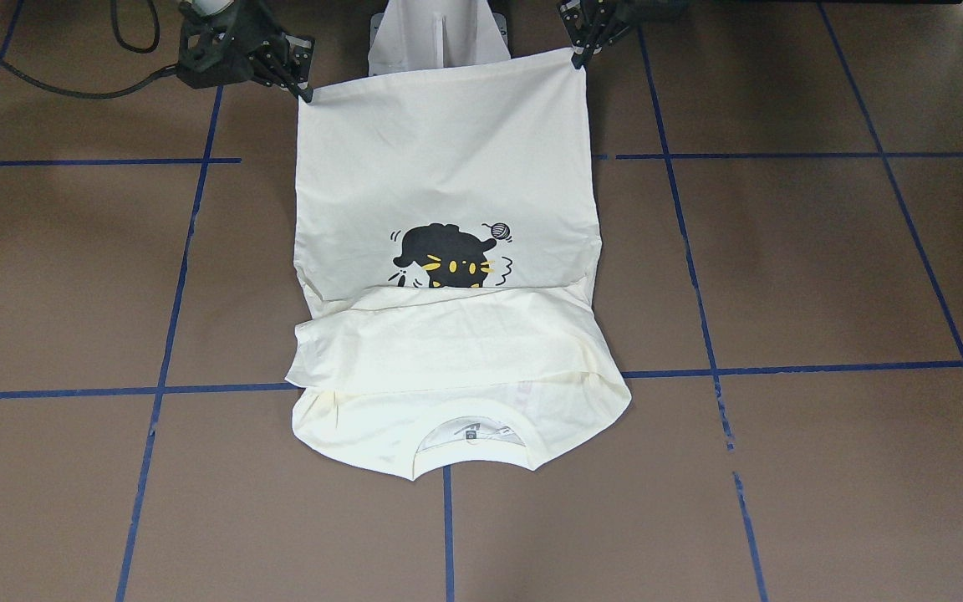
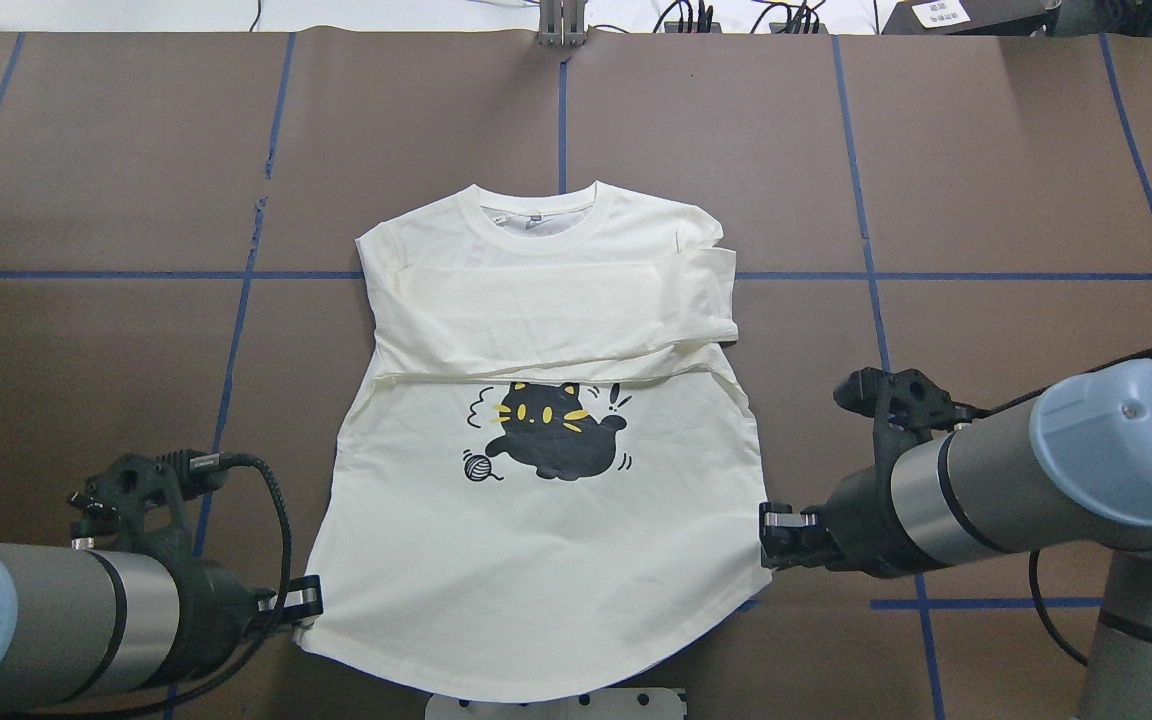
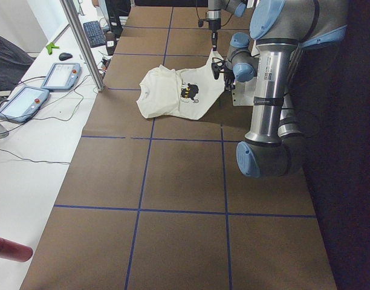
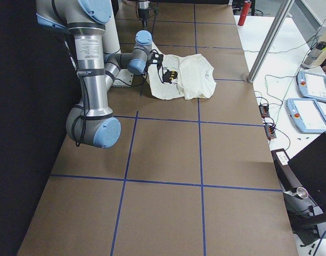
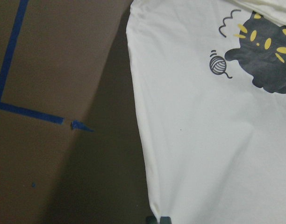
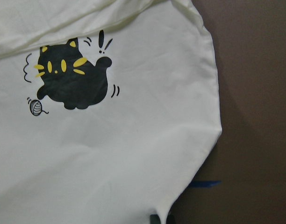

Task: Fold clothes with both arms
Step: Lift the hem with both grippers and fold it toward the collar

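The cream T-shirt (image 2: 536, 540) lies front up, collar away from the robot, with both sleeves folded across the chest above the black cat print (image 2: 551, 430). My left gripper (image 2: 308, 600) is shut on the hem's left corner. My right gripper (image 2: 768, 530) is shut on the hem's right corner. In the front view the hem (image 1: 448, 75) hangs taut and lifted between the left gripper (image 1: 582, 58) and the right gripper (image 1: 308, 94). Each wrist view shows the shirt (image 5: 203, 140) (image 6: 110, 149) running down to a pinched corner at the bottom edge.
The white pedestal base (image 1: 440, 33) stands just behind the raised hem. Blue tape lines (image 2: 236, 330) cross the brown table. Teach pendants (image 3: 58, 75) and a metal post (image 3: 82, 42) stand on the far side, and a red bottle (image 3: 9, 249) lies there too.
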